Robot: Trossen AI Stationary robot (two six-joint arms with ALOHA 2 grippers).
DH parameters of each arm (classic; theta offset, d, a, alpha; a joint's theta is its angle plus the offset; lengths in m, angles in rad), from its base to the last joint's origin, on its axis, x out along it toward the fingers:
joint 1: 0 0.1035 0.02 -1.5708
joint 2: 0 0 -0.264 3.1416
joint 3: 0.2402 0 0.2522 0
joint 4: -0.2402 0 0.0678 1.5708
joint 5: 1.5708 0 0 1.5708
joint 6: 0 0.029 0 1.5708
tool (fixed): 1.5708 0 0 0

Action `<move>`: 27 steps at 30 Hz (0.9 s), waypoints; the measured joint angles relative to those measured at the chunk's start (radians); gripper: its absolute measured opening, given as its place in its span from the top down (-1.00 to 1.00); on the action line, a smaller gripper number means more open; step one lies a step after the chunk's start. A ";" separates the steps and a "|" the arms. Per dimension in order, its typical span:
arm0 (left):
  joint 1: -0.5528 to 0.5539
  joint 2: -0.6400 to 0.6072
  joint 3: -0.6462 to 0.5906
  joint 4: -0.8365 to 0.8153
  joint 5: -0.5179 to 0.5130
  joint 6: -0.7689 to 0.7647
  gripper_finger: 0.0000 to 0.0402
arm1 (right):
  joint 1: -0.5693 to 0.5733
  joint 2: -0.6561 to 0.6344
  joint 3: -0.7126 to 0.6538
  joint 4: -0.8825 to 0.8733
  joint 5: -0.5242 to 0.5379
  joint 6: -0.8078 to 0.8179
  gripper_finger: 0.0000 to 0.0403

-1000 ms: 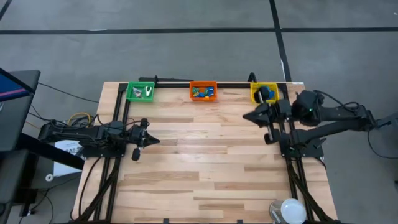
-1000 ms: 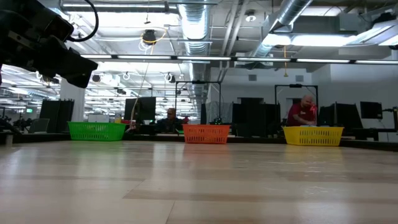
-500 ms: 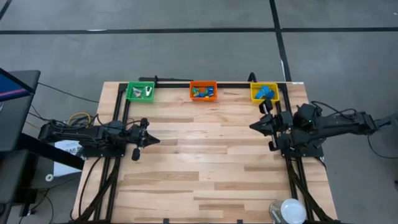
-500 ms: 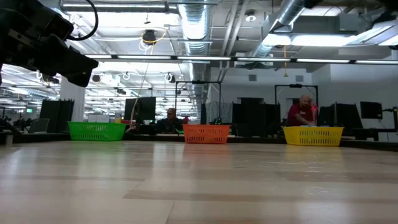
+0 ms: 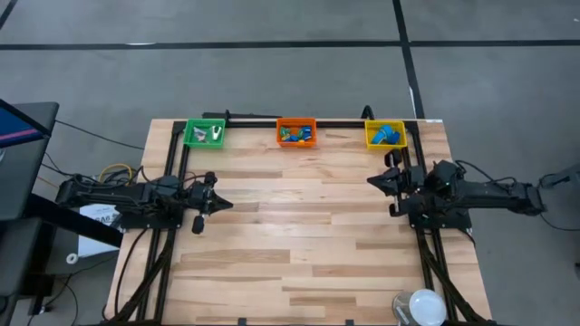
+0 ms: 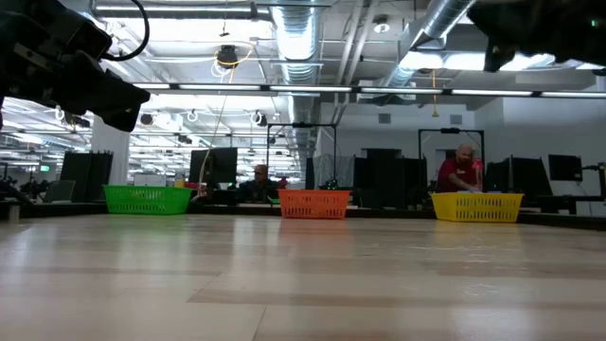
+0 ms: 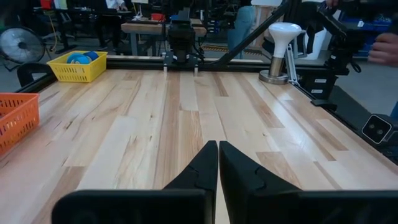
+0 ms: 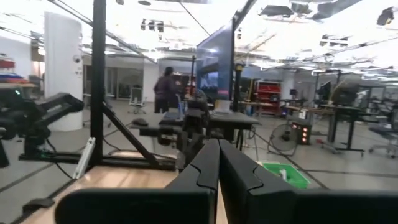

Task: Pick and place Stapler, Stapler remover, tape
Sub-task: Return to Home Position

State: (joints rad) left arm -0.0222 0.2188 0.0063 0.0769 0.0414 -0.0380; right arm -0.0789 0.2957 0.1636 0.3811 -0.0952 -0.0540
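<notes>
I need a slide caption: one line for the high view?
Left gripper parked shut, right gripper shut and still moving; green bin, orange bin, yellow bin along the table's far edge.

A grey concrete floor (image 5: 272,81) surrounds the pale plank table (image 5: 299,244), and a white dome lamp (image 5: 422,306) stands on one of the table's corners. Beyond the table the room is an open workshop. Silver ducts (image 6: 295,38) and pipes run under the ceiling, and long strip lights (image 6: 237,87) glow bright. Dark monitors (image 6: 216,163) and desks line the back, where a person in a red top (image 6: 461,170) stands and another person (image 6: 260,176) sits. A white column (image 8: 55,68) rises at one side. Far off there is red shelving (image 8: 268,93), perhaps storage racks.
</notes>
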 joint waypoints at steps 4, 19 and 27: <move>0.000 0.000 0.000 0.000 0.000 0.000 0.96 | -0.025 -0.066 -0.055 -0.009 0.000 -0.005 1.00; 0.000 0.000 0.000 0.004 0.000 0.000 0.96 | -0.006 -0.205 -0.156 -0.096 0.024 0.003 1.00; 0.000 0.000 0.000 0.009 0.000 0.000 0.96 | 0.082 -0.274 -0.157 -0.254 0.089 0.002 1.00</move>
State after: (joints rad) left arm -0.0223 0.2188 0.0061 0.0859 0.0415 -0.0380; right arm 0.0030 0.0219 0.0071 0.1274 -0.0064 -0.0515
